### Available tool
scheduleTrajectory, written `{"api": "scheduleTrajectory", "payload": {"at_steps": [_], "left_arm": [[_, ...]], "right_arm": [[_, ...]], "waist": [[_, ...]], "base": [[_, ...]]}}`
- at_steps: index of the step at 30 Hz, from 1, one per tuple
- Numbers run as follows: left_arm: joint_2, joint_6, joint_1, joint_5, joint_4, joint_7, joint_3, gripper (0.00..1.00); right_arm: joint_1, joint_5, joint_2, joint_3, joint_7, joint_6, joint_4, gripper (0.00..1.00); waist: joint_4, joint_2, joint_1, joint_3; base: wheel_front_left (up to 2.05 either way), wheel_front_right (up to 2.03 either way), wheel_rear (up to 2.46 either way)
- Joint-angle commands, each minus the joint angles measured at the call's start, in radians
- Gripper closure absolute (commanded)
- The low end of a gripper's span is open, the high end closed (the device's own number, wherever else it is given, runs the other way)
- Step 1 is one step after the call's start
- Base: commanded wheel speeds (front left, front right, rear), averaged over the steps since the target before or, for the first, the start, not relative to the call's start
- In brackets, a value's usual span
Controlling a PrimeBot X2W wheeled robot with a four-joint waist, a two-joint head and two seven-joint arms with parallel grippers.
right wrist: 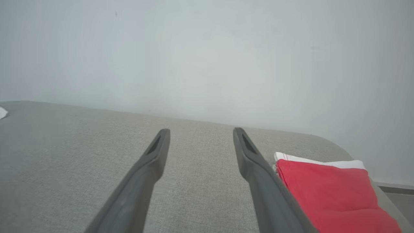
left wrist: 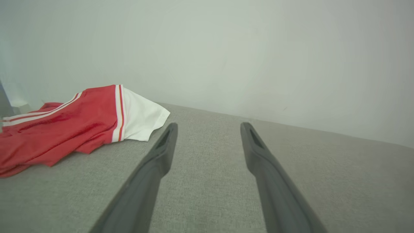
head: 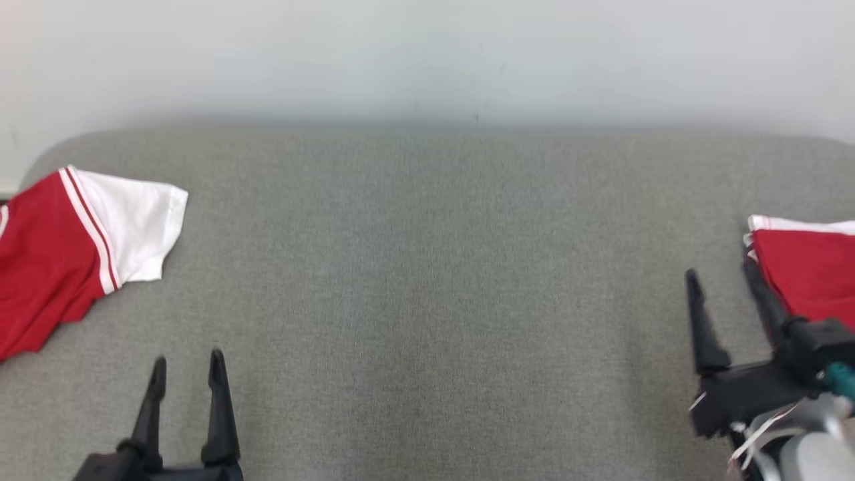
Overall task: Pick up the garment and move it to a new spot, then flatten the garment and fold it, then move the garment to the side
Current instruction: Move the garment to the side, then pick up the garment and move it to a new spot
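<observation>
A folded red and white garment (head: 811,270) lies at the right edge of the grey cushion; in the right wrist view the folded garment (right wrist: 326,191) sits just right of my right fingers. My right gripper (head: 725,274) stands open beside it, its right finger along the garment's left edge, nothing between the fingers (right wrist: 255,161). My right gripper (right wrist: 200,131) points toward the wall. A second, unfolded red garment with a white sleeve (head: 73,250) lies crumpled at the far left. My left gripper (head: 187,364) is open near the front left, right of that garment (left wrist: 74,124), holding nothing (left wrist: 208,124).
The grey fabric surface (head: 427,280) spans the view, its rounded corners at the back left and back right. A pale wall (head: 427,60) rises right behind it. The surface drops off beyond the folded garment on the right (right wrist: 388,194).
</observation>
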Motion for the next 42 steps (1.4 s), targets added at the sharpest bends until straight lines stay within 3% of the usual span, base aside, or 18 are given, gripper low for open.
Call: {"api": "scheduleTrajectory", "payload": {"at_steps": [1, 8, 16, 42], "left_arm": [[-0.002, 0.000, 0.028, 0.005, 0.018, -0.003, 0.003, 0.00], [-0.004, -0.002, 0.067, 0.018, 0.071, -0.003, 0.008, 0.00], [-0.004, 0.002, 0.078, 0.018, 0.104, -0.003, 0.013, 0.00], [-0.004, 0.000, 0.082, 0.013, 0.098, -0.003, 0.006, 0.00]], "right_arm": [[0.028, 0.011, 0.022, 0.015, -0.006, -0.002, -0.009, 0.00], [0.098, 0.011, 0.116, 0.058, -0.031, -0.002, 0.016, 0.00], [0.127, -0.040, 0.167, 0.069, -0.067, -0.002, 0.104, 0.00], [0.124, -0.024, 0.183, 0.054, -0.082, -0.003, 0.140, 0.00]], "waist": [[-0.005, 0.0001, 0.0003, -0.080], [-0.019, 0.0001, 0.0003, -0.131], [-0.038, 0.0001, 0.0003, -0.150], [-0.049, 0.0001, 0.0003, -0.137]], "base": [[0.00, 0.00, 0.00], [0.00, 0.00, 0.00], [0.00, 0.00, 0.00], [0.00, 0.00, 0.00]]}}
